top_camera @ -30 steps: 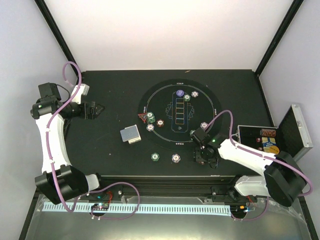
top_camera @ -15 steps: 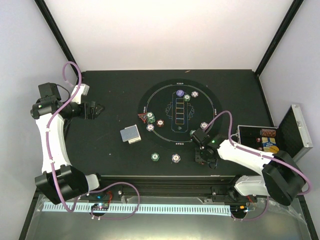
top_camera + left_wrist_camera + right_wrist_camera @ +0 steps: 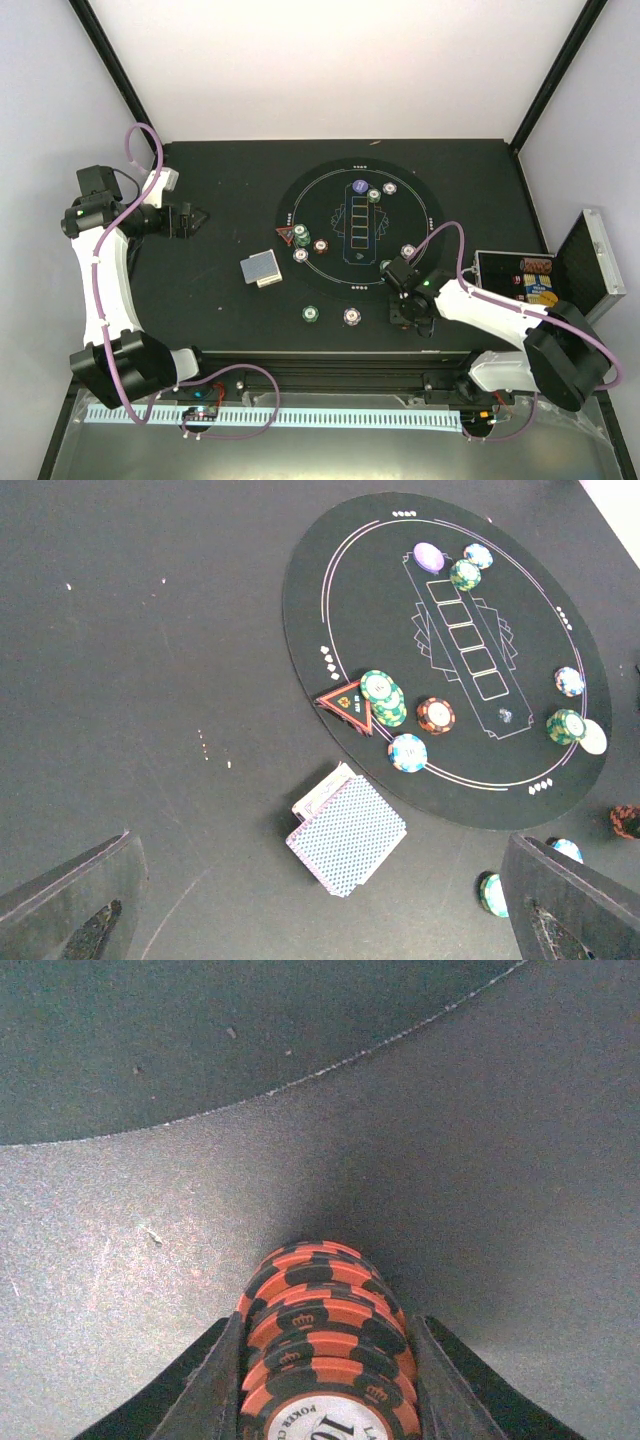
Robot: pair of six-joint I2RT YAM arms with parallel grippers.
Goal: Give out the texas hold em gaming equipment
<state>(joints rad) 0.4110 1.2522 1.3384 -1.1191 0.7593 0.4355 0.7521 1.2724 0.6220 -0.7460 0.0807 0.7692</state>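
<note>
My right gripper [image 3: 325, 1370] is shut on a stack of red-and-black poker chips [image 3: 320, 1310]; a finger presses on each side of it. Seen from above, that gripper [image 3: 405, 312] sits low just off the round mat [image 3: 430, 215], near the table's front edge. A grey-blue-backed card deck [image 3: 262, 269] lies left of the mat, also visible as the deck [image 3: 345, 835] in the left wrist view. On the mat are a red triangle marker [image 3: 285, 237], green chips [image 3: 301, 236], a red chip [image 3: 321, 245] and a blue button [image 3: 358, 187]. My left gripper [image 3: 190, 220] hangs open at the far left, holding nothing.
A green chip [image 3: 311, 314] and a purple-white chip [image 3: 352, 316] lie off the mat near the front edge. More chips [image 3: 407, 251] sit at the mat's right side. An open aluminium case [image 3: 560, 275] stands at the right edge.
The right gripper's fingers have drawn in onto the red chip stack, and that arm has shifted slightly left. The left arm has barely moved.
</note>
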